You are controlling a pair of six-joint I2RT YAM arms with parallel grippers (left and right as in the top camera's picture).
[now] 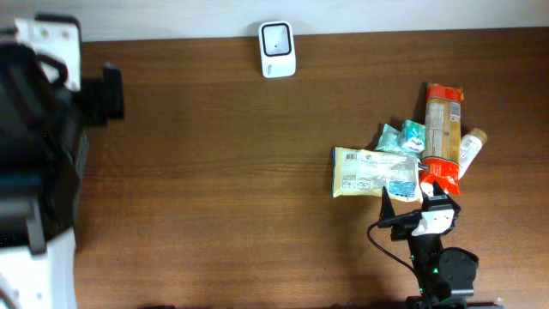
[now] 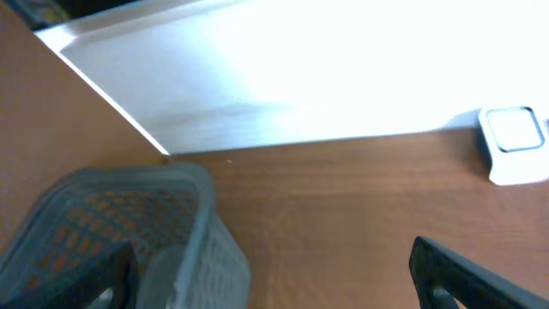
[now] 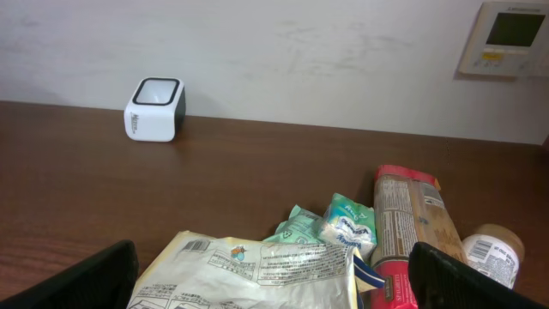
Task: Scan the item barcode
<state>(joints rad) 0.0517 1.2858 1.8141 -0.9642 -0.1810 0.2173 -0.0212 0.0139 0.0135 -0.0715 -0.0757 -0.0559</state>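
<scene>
The white barcode scanner (image 1: 277, 49) stands at the table's far edge and also shows as the scanner (image 3: 155, 109) in the right wrist view. A pile of items lies at the right: a pale yellow packet (image 1: 375, 172), a green packet (image 1: 403, 137), a tall red-and-tan package (image 1: 443, 129) and a small bottle (image 1: 470, 148). My right gripper (image 1: 415, 202) is open just in front of the yellow packet (image 3: 257, 275), holding nothing. My left gripper (image 2: 274, 292) is open and empty at the far left, well away from the items, with the scanner (image 2: 515, 144) to its right.
A grey mesh basket (image 2: 129, 223) sits just by the left gripper's left finger. The left arm (image 1: 39, 146) fills the table's left edge. A wall (image 3: 274, 51) with a control panel (image 3: 513, 36) rises behind the table.
</scene>
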